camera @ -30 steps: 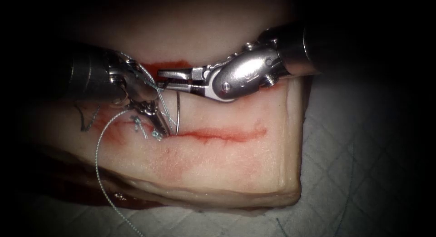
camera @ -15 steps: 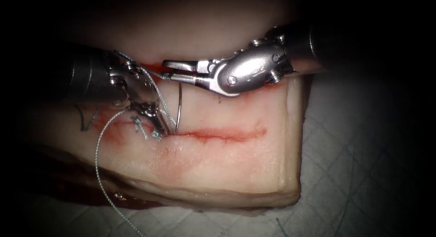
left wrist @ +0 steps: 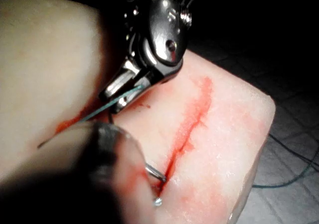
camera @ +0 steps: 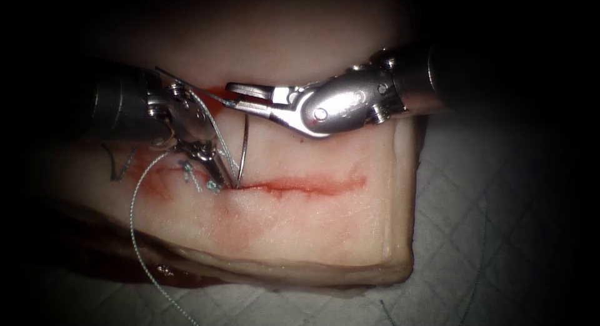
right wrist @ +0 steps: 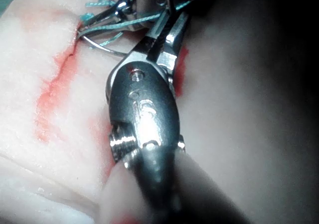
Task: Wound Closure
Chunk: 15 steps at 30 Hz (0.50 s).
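One needle (camera: 245,146), thin, stiff and slick, stands over the left end of the cut (camera: 300,184), tip down at the tissue (camera: 312,232). My right tool (camera: 240,101) stands open by the needle's upper end, near the thread (camera: 134,238). My left tool (camera: 222,176), jaws pressed together, holds nothing I can make out. I'd grip mid-curve.

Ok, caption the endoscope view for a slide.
Right tool stands open by the needle near its tail, tip at the cut; left tool presses the tissue beside it.
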### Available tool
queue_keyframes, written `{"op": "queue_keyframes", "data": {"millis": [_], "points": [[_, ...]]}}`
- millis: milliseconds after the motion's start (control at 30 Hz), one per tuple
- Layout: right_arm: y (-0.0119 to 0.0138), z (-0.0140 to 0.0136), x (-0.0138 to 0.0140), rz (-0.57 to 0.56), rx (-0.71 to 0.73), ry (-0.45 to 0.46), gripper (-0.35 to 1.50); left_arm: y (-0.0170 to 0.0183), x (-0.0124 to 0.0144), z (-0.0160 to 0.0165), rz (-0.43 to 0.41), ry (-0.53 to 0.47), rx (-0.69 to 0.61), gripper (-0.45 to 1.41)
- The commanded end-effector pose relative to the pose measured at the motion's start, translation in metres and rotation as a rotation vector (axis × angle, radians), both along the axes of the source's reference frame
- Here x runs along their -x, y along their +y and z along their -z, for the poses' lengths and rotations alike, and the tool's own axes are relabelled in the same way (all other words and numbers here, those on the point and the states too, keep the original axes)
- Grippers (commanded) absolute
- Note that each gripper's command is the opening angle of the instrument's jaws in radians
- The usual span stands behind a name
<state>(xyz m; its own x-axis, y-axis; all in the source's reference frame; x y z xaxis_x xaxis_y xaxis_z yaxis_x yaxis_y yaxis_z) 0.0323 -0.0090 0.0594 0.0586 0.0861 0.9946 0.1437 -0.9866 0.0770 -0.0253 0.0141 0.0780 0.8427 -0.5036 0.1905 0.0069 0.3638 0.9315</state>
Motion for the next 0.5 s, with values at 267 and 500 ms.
{"op": "queue_keyframes", "data": {"millis": [267, 500], "points": [[0.0007, -0.0004, -0.0006, -0.027, 0.012, -0.014, -0.35, 0.0001, 0.0006, -0.0003, -0.001, -0.001, 0.000, -0.45], [0.0005, -0.0004, -0.0007, -0.041, 0.012, -0.023, -0.35, 0.0002, 0.0006, -0.0002, 0.001, -0.002, 0.001, -0.45]]}}
